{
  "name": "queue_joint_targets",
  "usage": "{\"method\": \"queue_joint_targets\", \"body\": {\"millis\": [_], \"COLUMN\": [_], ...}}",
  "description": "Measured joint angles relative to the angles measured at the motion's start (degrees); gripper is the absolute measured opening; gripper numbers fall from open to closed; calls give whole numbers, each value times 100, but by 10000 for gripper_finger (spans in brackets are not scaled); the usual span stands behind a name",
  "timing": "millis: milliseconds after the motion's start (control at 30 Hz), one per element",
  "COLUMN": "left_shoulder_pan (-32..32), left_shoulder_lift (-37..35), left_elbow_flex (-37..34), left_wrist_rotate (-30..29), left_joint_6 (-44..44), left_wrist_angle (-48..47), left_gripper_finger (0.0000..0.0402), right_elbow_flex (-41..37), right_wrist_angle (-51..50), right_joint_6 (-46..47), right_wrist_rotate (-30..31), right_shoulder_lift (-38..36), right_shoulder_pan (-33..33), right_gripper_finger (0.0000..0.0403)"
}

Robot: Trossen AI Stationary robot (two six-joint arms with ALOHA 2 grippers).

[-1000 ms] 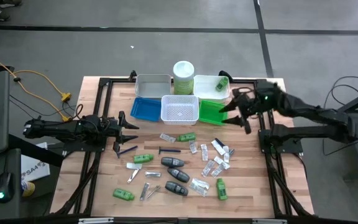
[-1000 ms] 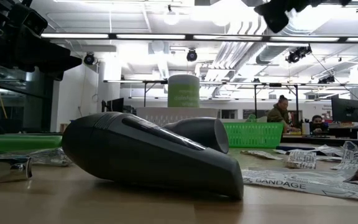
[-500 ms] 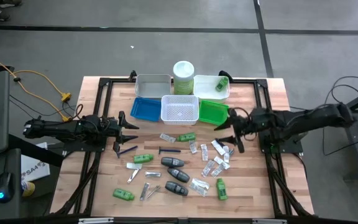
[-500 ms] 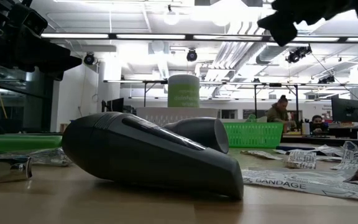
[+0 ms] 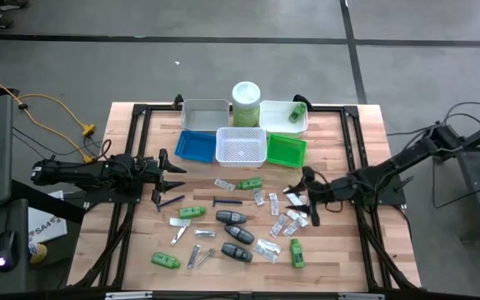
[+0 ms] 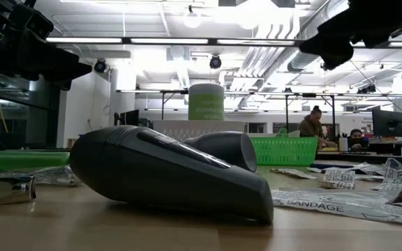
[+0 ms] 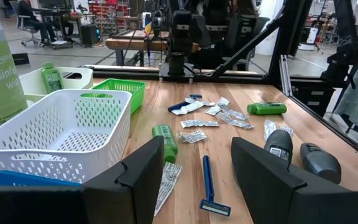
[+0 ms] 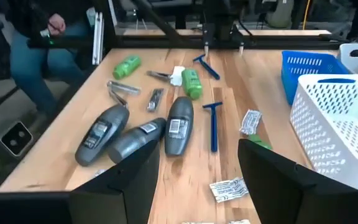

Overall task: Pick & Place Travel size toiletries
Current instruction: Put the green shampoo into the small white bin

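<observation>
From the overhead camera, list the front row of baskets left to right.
Blue basket → white mesh basket → green basket.

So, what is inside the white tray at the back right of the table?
One green tube lies inside the white tray, near its right end. The rest of its floor looks bare; nothing covers it from above.

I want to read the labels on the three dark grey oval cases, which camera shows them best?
The right wrist view: all three dark grey oval cases lie unobstructed, labels facing up. The high view shows them small. The low view shows two side-on. The left wrist view catches two at the edge.
</observation>
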Motion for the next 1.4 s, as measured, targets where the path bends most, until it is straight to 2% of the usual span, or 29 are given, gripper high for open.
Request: {"method": "queue_joint_targets", "body": {"millis": [300, 500, 667, 800, 933, 1067, 1267, 1400], "left_shoulder_pan": [0, 0, 0, 0, 0, 0, 0, 0], "left_shoulder_lift": [0, 1, 1, 2, 0, 2, 1, 2], "left_elbow_flex": [2, 1, 1, 2, 0, 2, 1, 0], "left_wrist_rotate": [0, 0, 0, 0, -2, 0, 0, 0], "left_joint_6": [2, 0, 1, 2, 0, 2, 2, 2], "left_wrist_angle": [-2, 0, 0, 0, 0, 0, 0, 0], "left_gripper_finger": [188, 188, 188, 188, 188, 188, 188, 188], "right_elbow_flex": [373, 805, 1363, 1682, 1903, 1916, 1917, 1915], "right_wrist_angle": [270, -64, -639, -1009, -1283, -1330, -1702, -1881], "right_joint_6": [1015, 790, 778, 942, 1679, 2848, 4416, 5133], "right_wrist_rotate": [-34, 10, 327, 330, 324, 151, -659, -1182], "right_shoulder_lift": [753, 1024, 1368, 1727, 1961, 1979, 1976, 1976], "right_shoulder_pan": [120, 428, 709, 996, 1297, 1563, 1760, 1786], "right_gripper_finger": [213, 207, 188, 171, 157, 145, 137, 136]}}
